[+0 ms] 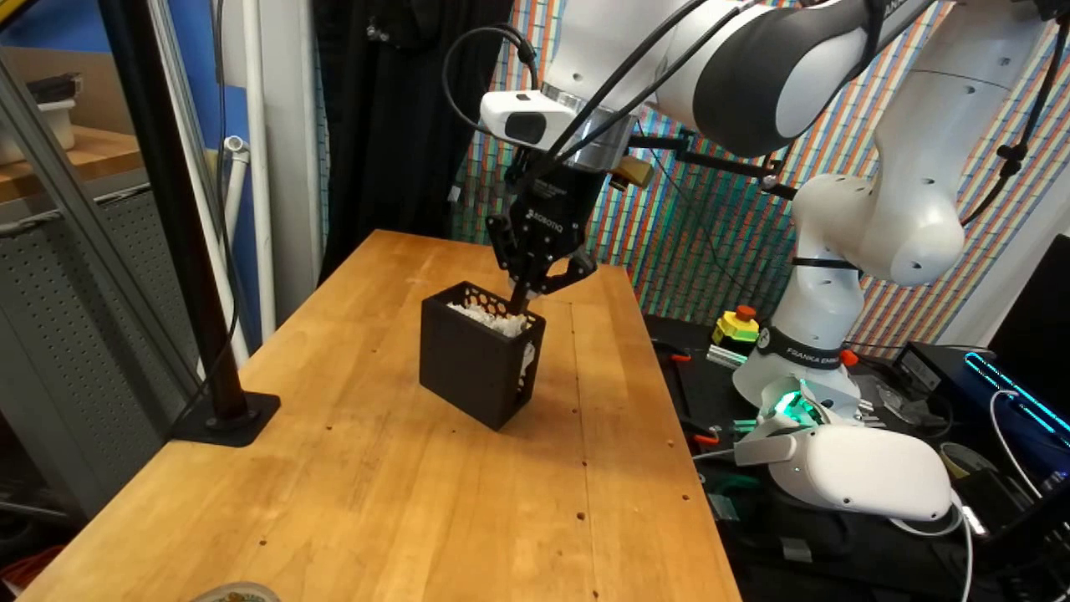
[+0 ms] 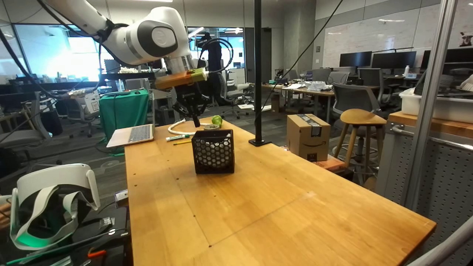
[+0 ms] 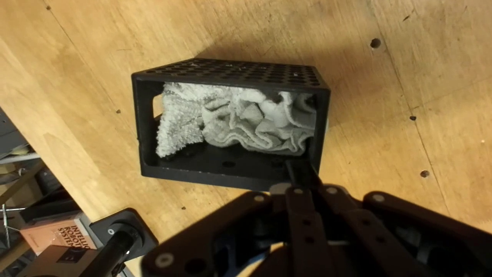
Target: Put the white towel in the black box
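Note:
The black box [image 1: 465, 359] stands upright on the wooden table, its open top facing up. Inside it lies the white towel [image 3: 246, 119], crumpled and bunched against one perforated side; its off-white folds also show in an exterior view [image 1: 493, 319] and, through the mesh, as pale cloth [image 2: 213, 155]. My gripper [image 3: 301, 163] points down at a corner of the box's opening, beside the towel. Its fingers are pressed together with no cloth between them. In an exterior view, the gripper [image 2: 196, 125] tip appears just above the box's rim; exact contact with the rim cannot be told.
A black pole on a square base [image 1: 224, 418] rises from the table's edge. Beyond the box lie a laptop [image 2: 135, 133], a green marker [image 2: 178, 137], a yellow pencil [image 2: 182, 142], a white cord [image 2: 173, 127] and a green object [image 2: 217, 120].

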